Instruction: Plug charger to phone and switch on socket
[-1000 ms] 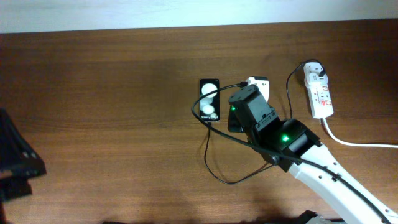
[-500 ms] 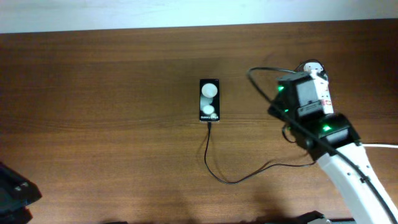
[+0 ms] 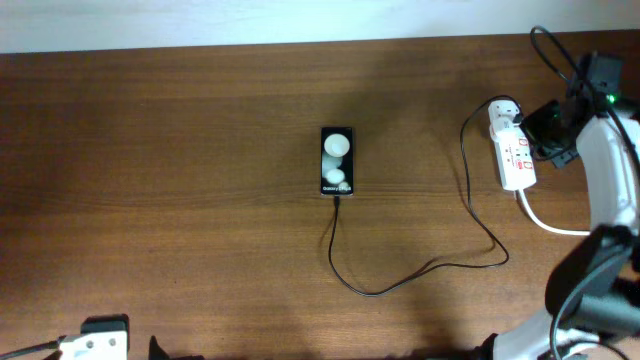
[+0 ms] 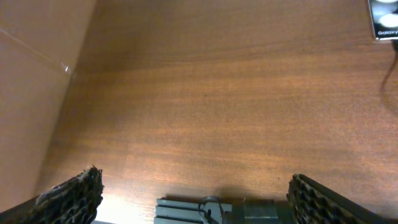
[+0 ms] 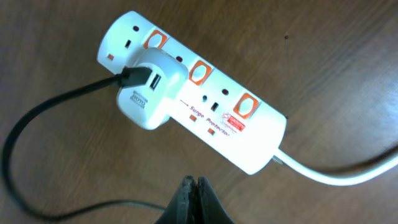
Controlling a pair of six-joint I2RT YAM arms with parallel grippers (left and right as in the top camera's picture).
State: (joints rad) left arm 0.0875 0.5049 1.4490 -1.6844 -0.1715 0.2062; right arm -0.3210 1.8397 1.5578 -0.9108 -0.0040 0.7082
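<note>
The phone (image 3: 337, 160) lies face up mid-table, and its corner shows in the left wrist view (image 4: 385, 18). The charger cable (image 3: 372, 291) runs from the phone's near end, loops across the table and rises to the white adapter (image 5: 149, 87) plugged into the socket (image 3: 515, 152). In the right wrist view the socket (image 5: 205, 106) lies just ahead of my right gripper (image 5: 194, 186), which is shut and empty, a little apart from it. From overhead the right gripper (image 3: 542, 135) sits beside the socket's right side. My left gripper (image 4: 194, 177) is open and empty over bare table.
The socket's thick white cord (image 3: 560, 228) trails to the right edge, and it also shows in the right wrist view (image 5: 336, 176). The table's left edge (image 4: 62, 68) is close to the left gripper. The left arm (image 3: 95, 340) shows only at the bottom left corner.
My right arm has swung from beside the phone to the right, ending next to the socket. The left arm has shifted along the bottom left. The phone has stayed put.
</note>
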